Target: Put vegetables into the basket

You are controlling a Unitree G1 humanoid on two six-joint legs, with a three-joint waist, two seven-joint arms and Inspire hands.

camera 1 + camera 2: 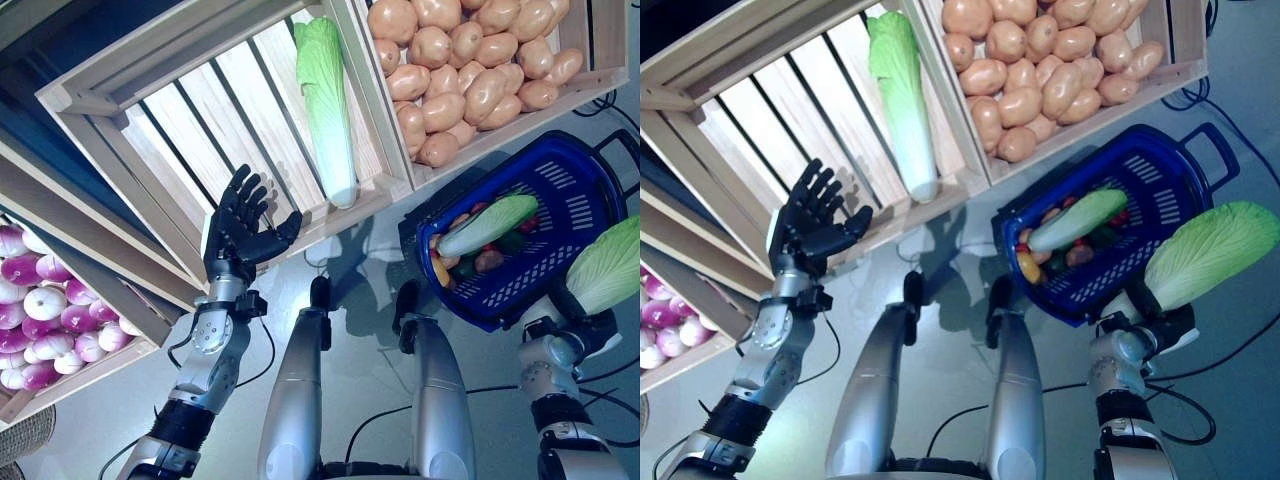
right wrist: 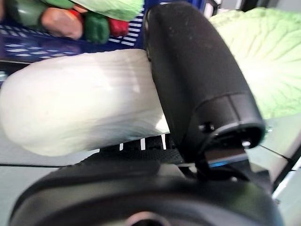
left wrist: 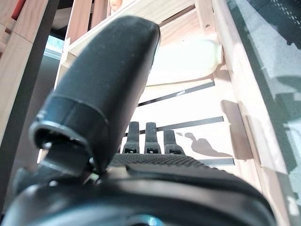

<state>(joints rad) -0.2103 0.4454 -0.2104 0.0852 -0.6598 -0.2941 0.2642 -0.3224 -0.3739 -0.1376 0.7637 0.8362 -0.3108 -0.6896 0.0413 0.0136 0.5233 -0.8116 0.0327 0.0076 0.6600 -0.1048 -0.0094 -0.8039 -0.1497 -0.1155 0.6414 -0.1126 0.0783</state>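
In the left eye view the left hand (image 1: 240, 232) is raised with fingers spread and empty, in front of the slatted wooden crate (image 1: 120, 85). One napa cabbage (image 1: 328, 110) lies inside that crate. The blue basket (image 1: 575, 215) stands on the floor and holds a second cabbage (image 1: 487, 225) over small mixed vegetables.

In the right eye view the right hand (image 1: 1143, 305) holds a third cabbage (image 1: 1210, 250) beside the basket — not inside it.

The left wrist view shows straight fingers (image 3: 150, 139).

The right wrist view shows the thumb (image 2: 197, 80) curled over the white cabbage stem.
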